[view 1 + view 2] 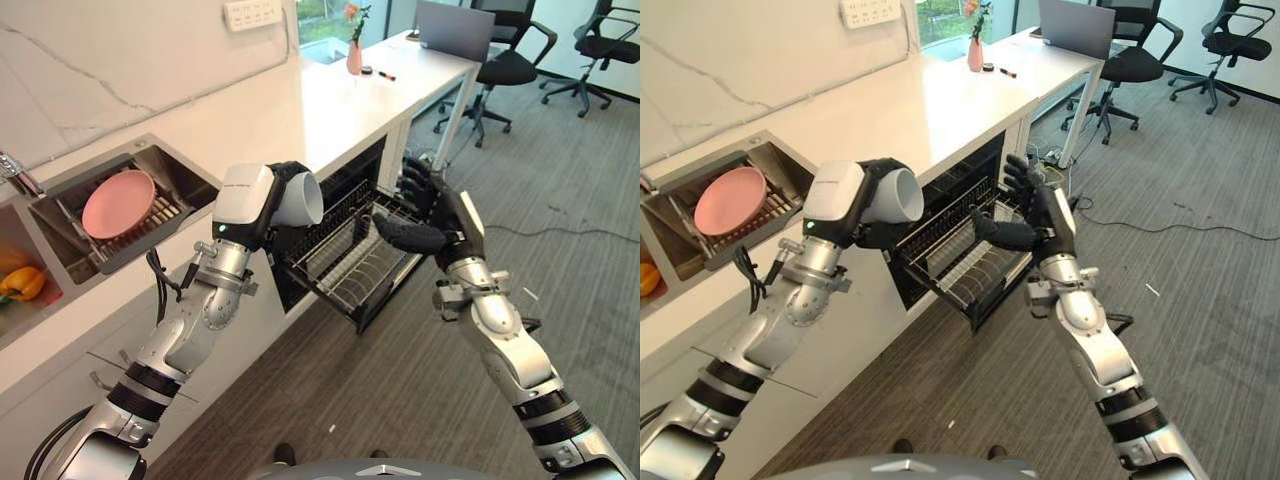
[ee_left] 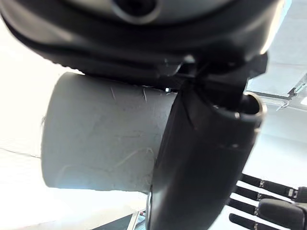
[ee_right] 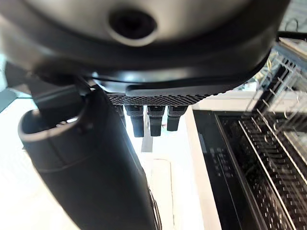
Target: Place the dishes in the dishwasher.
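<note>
The left hand holds a cup on its side, up above the pulled-out dishwasher rack, the cup's mouth turned toward the right hand. That right hand hangs just across the rack from the left one, over the rack's far corner, fingers straight and holding nothing. Behind the left hand runs the surface, with the dishwasher set under its edge. Out to the left hand's left sits a sink sunk in the surface, a plate leaning on a wire rack inside it. Far beyond both hands, a vase stands on the surface's end, office chairs past it.
</note>
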Available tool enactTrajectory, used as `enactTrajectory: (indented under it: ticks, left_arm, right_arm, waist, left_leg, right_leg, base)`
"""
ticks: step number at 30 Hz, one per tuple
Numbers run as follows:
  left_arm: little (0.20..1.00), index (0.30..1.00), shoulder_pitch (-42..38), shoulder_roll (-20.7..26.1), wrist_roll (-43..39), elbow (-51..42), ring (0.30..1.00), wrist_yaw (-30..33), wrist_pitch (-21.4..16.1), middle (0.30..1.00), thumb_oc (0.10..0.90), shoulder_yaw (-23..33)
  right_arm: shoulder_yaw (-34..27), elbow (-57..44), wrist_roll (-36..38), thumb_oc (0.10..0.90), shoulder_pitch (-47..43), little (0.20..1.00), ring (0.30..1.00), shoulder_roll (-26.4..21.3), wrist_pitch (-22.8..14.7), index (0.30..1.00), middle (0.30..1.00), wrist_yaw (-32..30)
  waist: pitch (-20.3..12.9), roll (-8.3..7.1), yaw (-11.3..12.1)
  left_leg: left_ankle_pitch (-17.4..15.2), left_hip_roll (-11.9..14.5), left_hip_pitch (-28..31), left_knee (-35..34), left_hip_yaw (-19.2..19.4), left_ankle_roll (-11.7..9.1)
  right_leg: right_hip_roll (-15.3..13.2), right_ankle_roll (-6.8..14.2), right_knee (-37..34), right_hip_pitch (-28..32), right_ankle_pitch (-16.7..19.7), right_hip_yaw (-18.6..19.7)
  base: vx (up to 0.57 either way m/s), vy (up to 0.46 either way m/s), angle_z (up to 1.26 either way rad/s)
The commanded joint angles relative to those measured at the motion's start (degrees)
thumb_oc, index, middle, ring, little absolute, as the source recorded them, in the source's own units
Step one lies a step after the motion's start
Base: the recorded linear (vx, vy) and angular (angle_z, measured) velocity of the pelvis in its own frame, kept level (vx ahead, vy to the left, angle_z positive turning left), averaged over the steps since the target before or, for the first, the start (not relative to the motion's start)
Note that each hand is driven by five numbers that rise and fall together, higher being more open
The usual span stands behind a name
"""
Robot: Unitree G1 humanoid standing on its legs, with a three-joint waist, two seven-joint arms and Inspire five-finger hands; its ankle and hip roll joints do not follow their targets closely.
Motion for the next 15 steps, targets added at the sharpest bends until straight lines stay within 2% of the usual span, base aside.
enactTrajectory:
  ticks: [1, 5, 15]
  left_arm:
    - [0.300, 0.300, -9.6, 0.0, -0.2, -1.2, 0.300, 3.2, -3.9, 0.300, 0.400, 0.4]
    - [0.300, 0.300, -10.3, 0.3, -0.5, -0.5, 0.300, 2.4, -4.0, 0.300, 0.400, -0.8]
    - [0.300, 0.300, -11.4, 0.9, -1.2, -0.8, 0.300, 1.0, -4.8, 0.300, 0.400, -2.8]
  right_arm:
    - [-1.6, -5.3, 4.9, 0.800, -7.5, 0.900, 0.900, -0.2, -6.5, 0.900, 0.900, 2.0]
    - [-1.1, -6.0, 7.3, 0.800, -8.3, 0.900, 0.900, -0.5, -6.4, 0.900, 0.900, 2.9]
    - [-0.4, -5.5, 8.1, 0.800, -9.4, 0.900, 0.900, -0.8, -6.4, 0.900, 0.900, 3.0]
  waist:
    - [-3.8, 1.30, 1.3]
    - [-3.7, 1.39, 1.3]
    - [-3.7, 1.87, 1.3]
  left_leg:
    - [-5.5, 2.8, 3.8, 0.5, -0.1, -2.2]
    - [-5.4, 2.8, 3.6, 0.5, -0.3, -2.2]
    - [-5.5, 2.5, 3.6, 0.5, -0.4, -2.1]
  right_leg:
    - [-1.2, 4.0, 0.9, 1.0, -3.7, -1.9]
    - [-1.3, 4.0, 0.9, 0.9, -3.6, -1.9]
    - [-1.5, 4.1, 0.9, 1.0, -3.7, -2.0]
  base:
    - [0.00, 0.000, 0.00]
    - [0.00, 0.000, 0.00]
    - [0.00, -0.001, 0.01]
